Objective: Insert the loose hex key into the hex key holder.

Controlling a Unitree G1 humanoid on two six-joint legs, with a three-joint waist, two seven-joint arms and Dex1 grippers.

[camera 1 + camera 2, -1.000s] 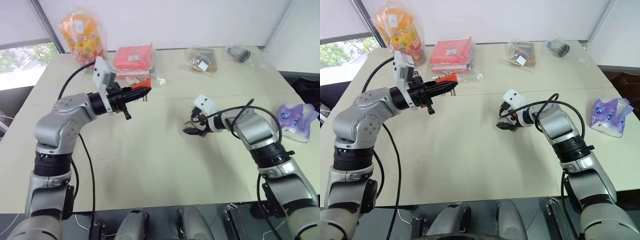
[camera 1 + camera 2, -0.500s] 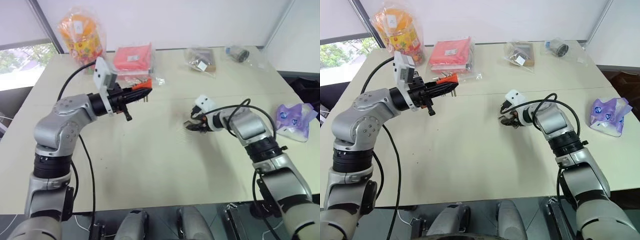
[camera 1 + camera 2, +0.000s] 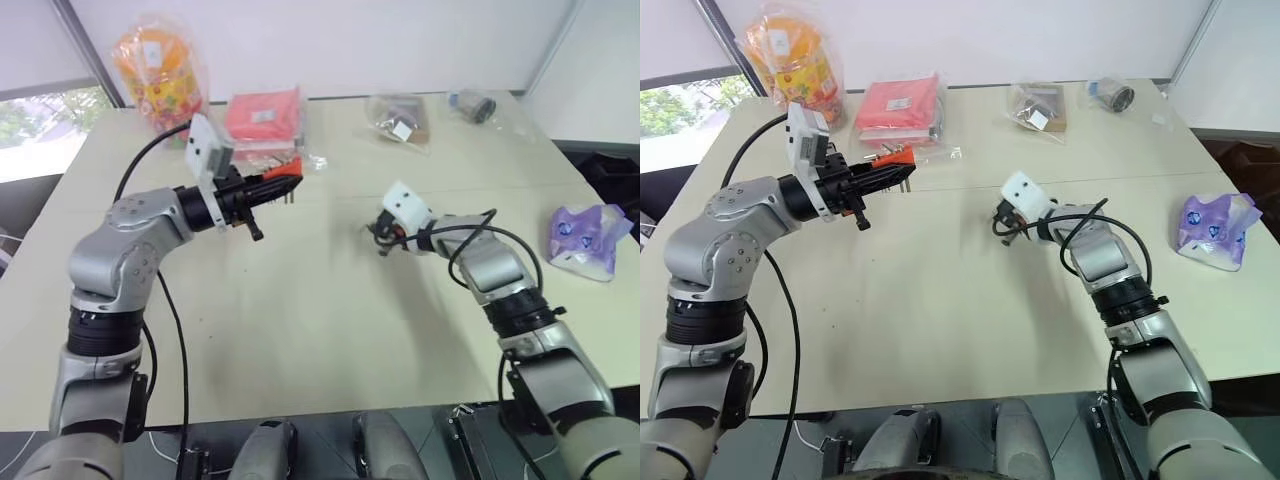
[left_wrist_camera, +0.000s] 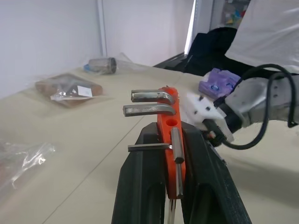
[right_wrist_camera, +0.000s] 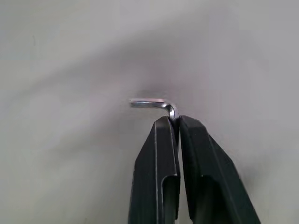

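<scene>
right gripper pinched tight on the loose hex key, long leg hidden between the fingers, short bent end sticking out sideways past the tips, above the table near its middle. left gripper clamped on the hex key holder, orange block held up off the table on the robot's left, grey keys poking out of it. the two grippers are well apart. at the far edge: red packet, orange snack bag, two clear bags. purple bag on the right side.
</scene>
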